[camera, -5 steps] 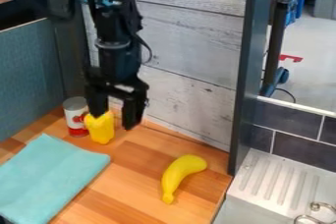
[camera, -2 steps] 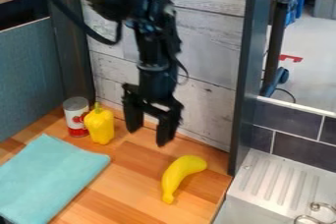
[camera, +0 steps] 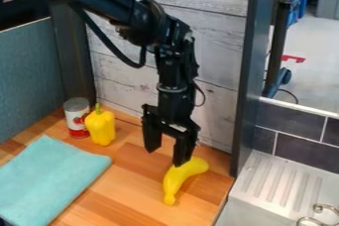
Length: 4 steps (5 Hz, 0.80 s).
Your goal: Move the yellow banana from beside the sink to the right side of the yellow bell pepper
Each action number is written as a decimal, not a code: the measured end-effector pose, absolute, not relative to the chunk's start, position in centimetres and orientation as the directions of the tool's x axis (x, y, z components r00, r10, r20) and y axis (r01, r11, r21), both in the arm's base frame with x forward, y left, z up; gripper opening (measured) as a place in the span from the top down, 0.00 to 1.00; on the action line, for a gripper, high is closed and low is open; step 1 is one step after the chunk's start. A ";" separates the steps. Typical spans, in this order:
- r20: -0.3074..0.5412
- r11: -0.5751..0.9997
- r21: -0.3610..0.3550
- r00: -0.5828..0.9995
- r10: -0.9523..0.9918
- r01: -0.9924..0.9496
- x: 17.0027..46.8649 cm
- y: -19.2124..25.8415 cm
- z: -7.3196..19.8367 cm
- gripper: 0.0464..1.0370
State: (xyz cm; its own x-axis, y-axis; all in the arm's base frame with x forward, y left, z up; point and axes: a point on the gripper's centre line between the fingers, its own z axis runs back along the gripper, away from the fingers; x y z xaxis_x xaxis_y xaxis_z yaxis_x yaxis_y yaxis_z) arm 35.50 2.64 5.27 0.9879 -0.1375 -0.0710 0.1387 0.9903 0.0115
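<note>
The black gripper [camera: 165, 156] hangs down over the wooden counter, its two fingers spread apart with nothing between them. Its right finger overlaps the upper left part of a yellow banana [camera: 173, 181] in the view; whether they touch I cannot tell. The banana lies on the counter, its thin end toward the front. To the gripper's left, a yellow bell pepper [camera: 100, 127] with a green stem stands upright. Directly beside the pepper is a can [camera: 76, 117] with a white and red label. A folded turquoise cloth [camera: 51, 178] lies flat at the front left.
A wooden plank wall [camera: 222, 56] rises behind the counter [camera: 126, 185], and a dark post [camera: 246, 81] stands at its right corner. Beyond the post are a ribbed metal drainboard [camera: 281, 180] and dark tiles. A blue-grey panel [camera: 29, 76] borders the left side.
From over the pepper, the gripper has moved right and somewhat toward the front, to beside the banana. The pepper, fully in sight, stands where it was, as do the banana, can and cloth.
</note>
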 end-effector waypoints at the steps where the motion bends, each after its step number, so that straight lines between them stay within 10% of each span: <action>1: -0.116 0.989 -0.003 0.982 -0.150 0.151 35.9 2.0 3.5 0.04; 3: -0.111 0.988 -0.038 0.982 -0.155 0.152 36.7 1.3 1.0 0.07; 4: -0.107 0.994 -0.028 0.988 -0.110 0.107 36.5 1.4 0.6 0.35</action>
